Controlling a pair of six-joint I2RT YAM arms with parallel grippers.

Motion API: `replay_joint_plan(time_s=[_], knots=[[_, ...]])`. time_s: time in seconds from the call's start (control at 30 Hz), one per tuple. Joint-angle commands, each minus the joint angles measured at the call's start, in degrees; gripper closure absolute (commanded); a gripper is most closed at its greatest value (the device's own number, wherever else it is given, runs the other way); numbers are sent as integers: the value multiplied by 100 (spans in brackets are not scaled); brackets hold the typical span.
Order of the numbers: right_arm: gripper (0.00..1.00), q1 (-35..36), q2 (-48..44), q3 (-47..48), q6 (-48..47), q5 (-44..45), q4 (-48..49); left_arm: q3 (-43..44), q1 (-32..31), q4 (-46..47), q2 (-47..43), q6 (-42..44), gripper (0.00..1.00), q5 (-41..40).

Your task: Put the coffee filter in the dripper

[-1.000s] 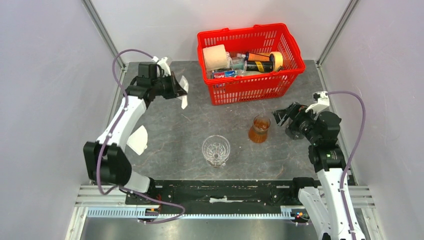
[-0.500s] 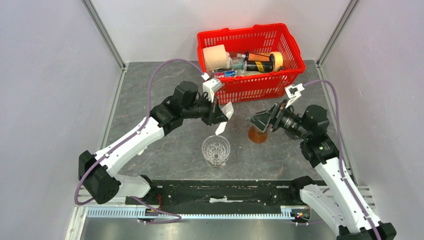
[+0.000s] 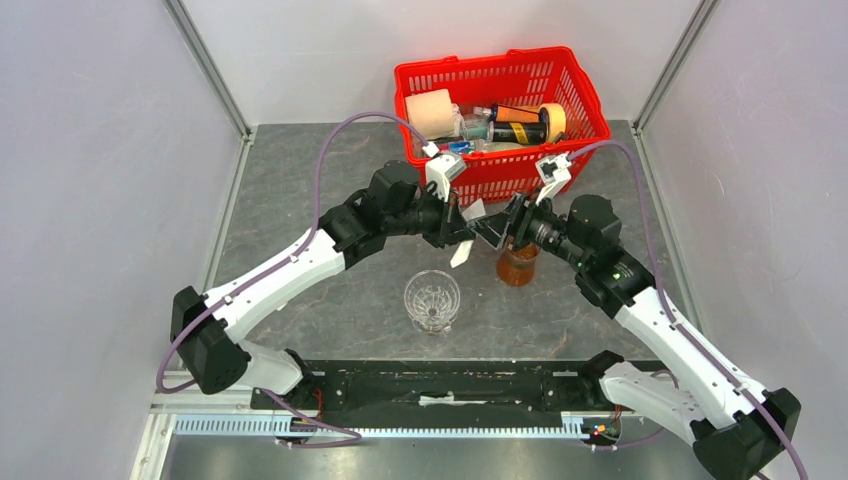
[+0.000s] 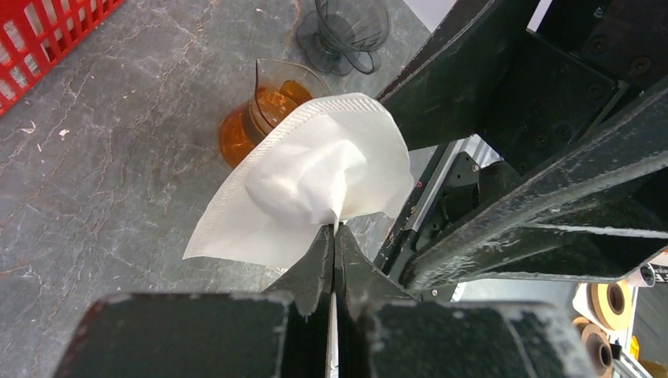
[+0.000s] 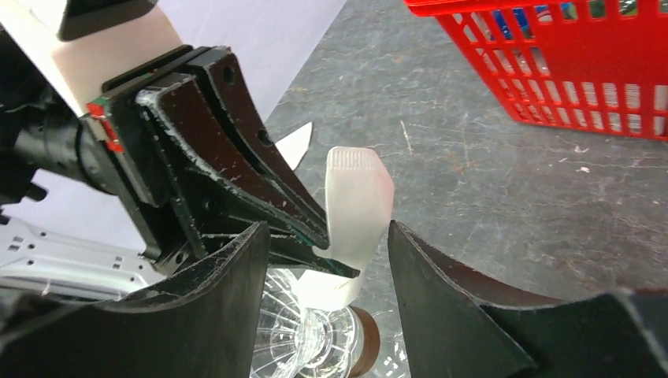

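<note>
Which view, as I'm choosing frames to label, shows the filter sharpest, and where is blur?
Left wrist: coffee filter sharp, evenly lit; left gripper blurred near lens. Right wrist: filter softer, right gripper dark and blurred. Top external: even light, no glare, filter tiny.

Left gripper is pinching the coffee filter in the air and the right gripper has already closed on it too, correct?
Not quite. The left gripper is shut on the coffee filter, but the right gripper is open. The right wrist view shows its fingers spread, one on each side of the filter, not clamped.
</note>
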Motion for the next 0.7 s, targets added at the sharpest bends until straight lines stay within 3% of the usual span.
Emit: replay_joint_plan(time_s=[0.0, 0.13, 0.37, 0.43, 0.6, 0.67], knots=[[36, 229, 3, 220, -209, 1085, 97, 240, -78, 189, -25, -230, 98, -246], [48, 367, 149, 327, -298, 1232, -16, 256, -104, 159, -39, -259, 98, -460], [82, 504, 194, 384, -368, 1410, -140, 228, -106, 154, -68, -206, 97, -304], [90, 511, 169, 435, -369, 1477, -273, 154, -105, 124, -158, -137, 89, -253], [93, 507, 27, 614, -457, 1392, -824, -194, -96, -61, -800, 340, 33, -535], [94, 505, -29, 689, -485, 1288, -1111, -313, -75, -229, -1121, 550, 16, -985]])
